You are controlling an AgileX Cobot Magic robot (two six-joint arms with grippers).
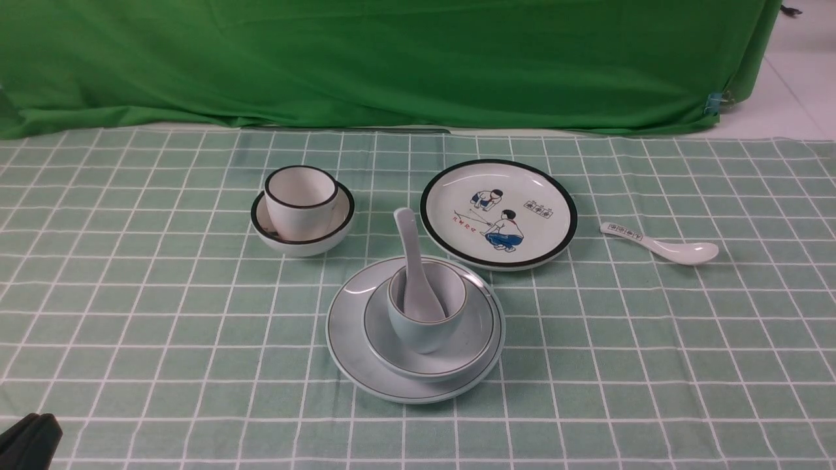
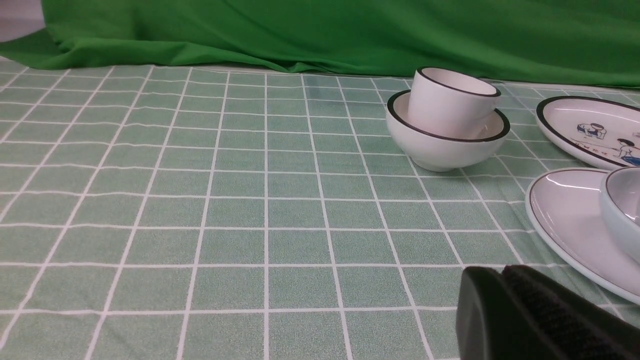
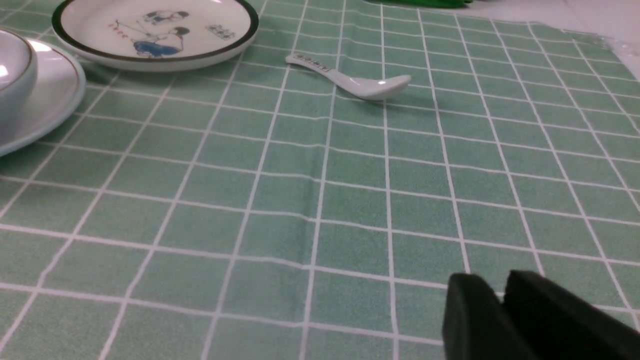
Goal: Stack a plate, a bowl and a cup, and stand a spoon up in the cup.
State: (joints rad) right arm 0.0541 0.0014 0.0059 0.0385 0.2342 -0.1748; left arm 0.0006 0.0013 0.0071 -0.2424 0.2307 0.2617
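Observation:
The pale blue-grey plate (image 1: 346, 339) lies at the middle of the checked cloth. On it sits the bowl (image 1: 475, 329), and the cup (image 1: 424, 329) stands in the bowl. The plain white spoon (image 1: 410, 254) stands in the cup, handle leaning up and back. My left gripper (image 2: 502, 272) is shut and empty, low over the cloth to the left of the plate (image 2: 560, 210); its tip shows at the front view's lower left corner (image 1: 29, 440). My right gripper (image 3: 500, 287) hovers over bare cloth right of the plate (image 3: 50, 100), fingertips slightly parted, nothing between them.
A white black-rimmed cup (image 1: 300, 196) sits in a cream black-rimmed bowl (image 1: 304, 238) at the back left. A cartoon plate (image 1: 498, 212) lies behind the stack. A marked spoon (image 1: 659, 243) lies to its right. Green drape hangs behind.

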